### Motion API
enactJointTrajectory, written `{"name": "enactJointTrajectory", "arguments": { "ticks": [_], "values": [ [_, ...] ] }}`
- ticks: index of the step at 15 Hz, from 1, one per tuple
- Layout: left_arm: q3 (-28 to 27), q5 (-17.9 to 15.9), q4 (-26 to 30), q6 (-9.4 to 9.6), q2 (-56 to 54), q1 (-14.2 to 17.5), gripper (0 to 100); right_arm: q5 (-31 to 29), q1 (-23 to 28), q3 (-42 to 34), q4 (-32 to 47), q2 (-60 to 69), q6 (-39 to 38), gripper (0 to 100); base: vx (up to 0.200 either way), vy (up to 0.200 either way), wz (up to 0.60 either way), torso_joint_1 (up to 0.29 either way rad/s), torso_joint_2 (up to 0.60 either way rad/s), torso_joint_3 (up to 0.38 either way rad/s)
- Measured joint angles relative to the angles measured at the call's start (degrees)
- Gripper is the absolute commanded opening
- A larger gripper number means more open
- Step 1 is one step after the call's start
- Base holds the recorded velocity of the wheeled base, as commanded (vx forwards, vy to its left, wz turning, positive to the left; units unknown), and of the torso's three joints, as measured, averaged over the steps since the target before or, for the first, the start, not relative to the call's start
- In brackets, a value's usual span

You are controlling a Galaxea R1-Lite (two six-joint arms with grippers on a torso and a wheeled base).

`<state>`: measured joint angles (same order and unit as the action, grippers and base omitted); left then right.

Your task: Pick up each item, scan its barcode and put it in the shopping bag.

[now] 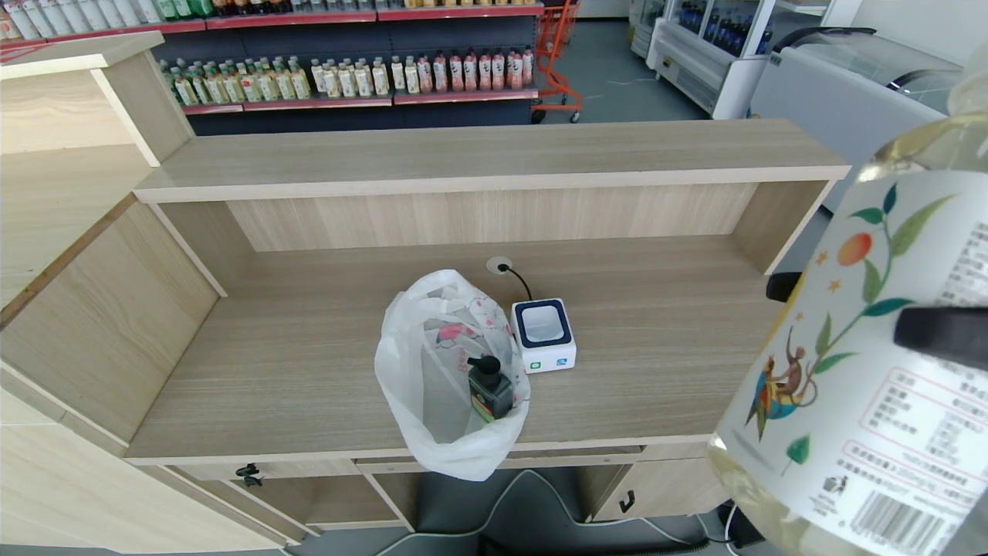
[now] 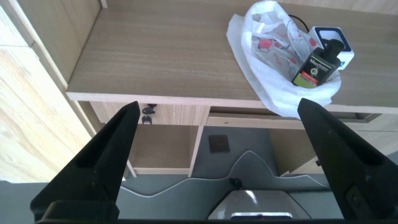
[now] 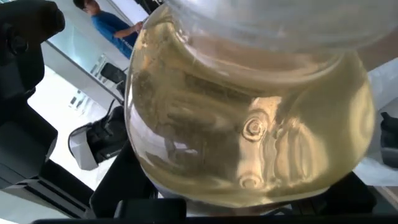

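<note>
By the counter (image 1: 656, 340) (shelves (image 1: 347, 100) behind), left claw (image 2: 217, 107) gapes; right claw (image 1: 861, 310) seemingly clamps bottle (image 1: 849, 417).

The left gripper (image 2: 211, 163) hangs on the robot's side of the shopping bag (image 2: 273, 74), out past the front edge of the counter (image 2: 155, 56) that the bag stands on, with its wrist higher than the bag's mouth. Its two dark fingers (image 2: 93, 168) are spread wide with nothing between them, and they point forward and down towards the bag, well apart from it. The right gripper (image 1: 861, 313) is raised high to the right of the shopping bag and nearer the robot, well apart from it. Its black fingers (image 1: 942, 336) clamp across the labelled body of a bottle (image 1: 841, 417), one on each side, and the bottle is tilted
</note>
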<state>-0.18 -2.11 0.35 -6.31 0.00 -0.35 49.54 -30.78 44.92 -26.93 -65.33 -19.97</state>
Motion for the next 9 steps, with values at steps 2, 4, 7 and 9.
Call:
{"name": "enactJointTrajectory", "arguments": {
  "ticks": [2, 4, 7, 9],
  "values": [
    [0.00, 0.00, -0.02, 0.00, 0.00, 0.00, 100, -0.30, 7.03, -0.39, -0.71, -2.52, 12.28, 0, 0.000, 0.000, 0.00, 0.000, 0.00, 0.000],
    [0.00, 0.00, 0.00, 0.00, 0.00, 0.00, 100, -1.01, 14.91, -0.22, -2.52, -8.34, 28.26, 0, 0.000, 0.000, 0.00, 0.000, 0.00, 0.000],
    [0.00, 0.00, 0.00, 0.00, 0.00, 0.00, 100, -1.18, 21.27, 2.89, -10.62, -20.58, 45.03, 0, 0.000, 0.000, 0.00, 0.000, 0.00, 0.000],
    [0.00, 0.00, -0.02, 0.02, 0.00, 0.00, 100, -1.10, 22.13, 5.88, -20.44, -28.82, 50.40, 0, 0.000, 0.000, 0.00, 0.000, 0.00, 0.000]
  ]
}}
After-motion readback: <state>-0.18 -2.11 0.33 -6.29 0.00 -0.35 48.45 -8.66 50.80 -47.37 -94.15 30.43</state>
